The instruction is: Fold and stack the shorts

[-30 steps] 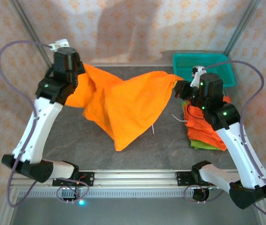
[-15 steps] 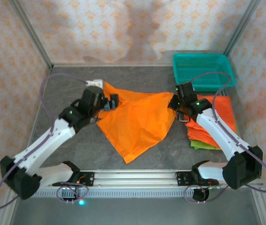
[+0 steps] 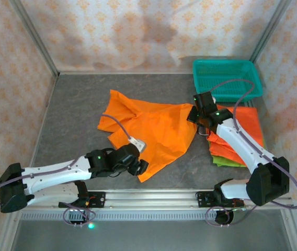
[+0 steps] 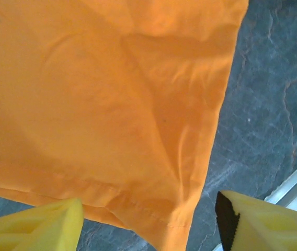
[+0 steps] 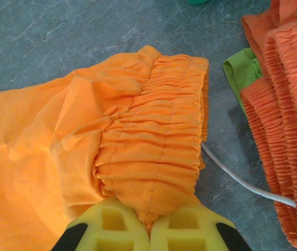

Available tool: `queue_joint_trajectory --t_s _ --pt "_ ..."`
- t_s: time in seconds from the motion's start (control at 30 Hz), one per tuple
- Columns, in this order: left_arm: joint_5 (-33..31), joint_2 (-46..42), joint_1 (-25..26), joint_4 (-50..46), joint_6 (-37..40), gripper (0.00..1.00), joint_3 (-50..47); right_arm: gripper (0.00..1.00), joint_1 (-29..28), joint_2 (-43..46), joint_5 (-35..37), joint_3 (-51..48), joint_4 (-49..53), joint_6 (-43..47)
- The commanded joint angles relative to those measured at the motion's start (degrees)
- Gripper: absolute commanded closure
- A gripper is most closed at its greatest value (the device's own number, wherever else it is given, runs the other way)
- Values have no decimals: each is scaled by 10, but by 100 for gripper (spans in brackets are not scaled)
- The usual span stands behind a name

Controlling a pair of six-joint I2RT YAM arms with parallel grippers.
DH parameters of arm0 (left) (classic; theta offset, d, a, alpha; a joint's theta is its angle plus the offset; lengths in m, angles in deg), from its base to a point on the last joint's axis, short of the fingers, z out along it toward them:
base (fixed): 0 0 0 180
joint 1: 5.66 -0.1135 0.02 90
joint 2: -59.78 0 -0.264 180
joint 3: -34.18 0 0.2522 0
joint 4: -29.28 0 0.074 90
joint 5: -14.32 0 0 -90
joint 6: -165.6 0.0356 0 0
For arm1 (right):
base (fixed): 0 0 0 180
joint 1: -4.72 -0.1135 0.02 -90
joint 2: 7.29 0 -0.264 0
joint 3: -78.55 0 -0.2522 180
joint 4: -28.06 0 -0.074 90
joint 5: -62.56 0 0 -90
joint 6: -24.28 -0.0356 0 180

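Note:
One pair of orange shorts (image 3: 151, 128) lies spread on the table's middle. My right gripper (image 3: 194, 114) is shut on its gathered waistband (image 5: 153, 151), and the cloth is pinched between the yellow fingers (image 5: 112, 227). A white drawstring (image 5: 242, 183) trails beside it. My left gripper (image 3: 140, 167) is open at the shorts' near corner. Its yellow fingers (image 4: 38, 225) stand on either side of the hem corner (image 4: 174, 225) without gripping it. A stack of folded orange shorts (image 3: 240, 136) sits at the right, with a lime green pair (image 3: 224, 161) at the bottom.
A teal plastic basket (image 3: 227, 78) stands at the back right, just behind the stack. The metal rail (image 3: 148, 197) runs along the near edge, close to my left gripper. Patterned walls close in the back and both sides.
My left gripper let go of the shorts' left side and swung down to the near corner. The shorts dropped from a raised stretch to lie on the table. My right arm lowered, still holding the waistband.

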Motion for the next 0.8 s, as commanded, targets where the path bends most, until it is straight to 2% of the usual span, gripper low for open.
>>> queue_joint_trajectory --t_s 0.0,0.2,0.37,0.5,0.7,0.77 --pt "0 51 32 -16 14 37 10 100 -1 -8 21 10 -5 11" --pt "6 166 70 -50 36 45 54 100 -1 -12 30 5 -2 17" --pt "-2 230 75 -50 39 47 71 100 -1 -12 34 0 -2 20" --pt "-7 278 75 -56 42 53 86 100 -1 -11 39 -3 -1 24" --pt "-17 316 76 -64 40 79 93 100 0 -11 46 -6 3 29" --pt "-31 317 77 -71 38 92 97 100 0 -10 47 -7 5 30"
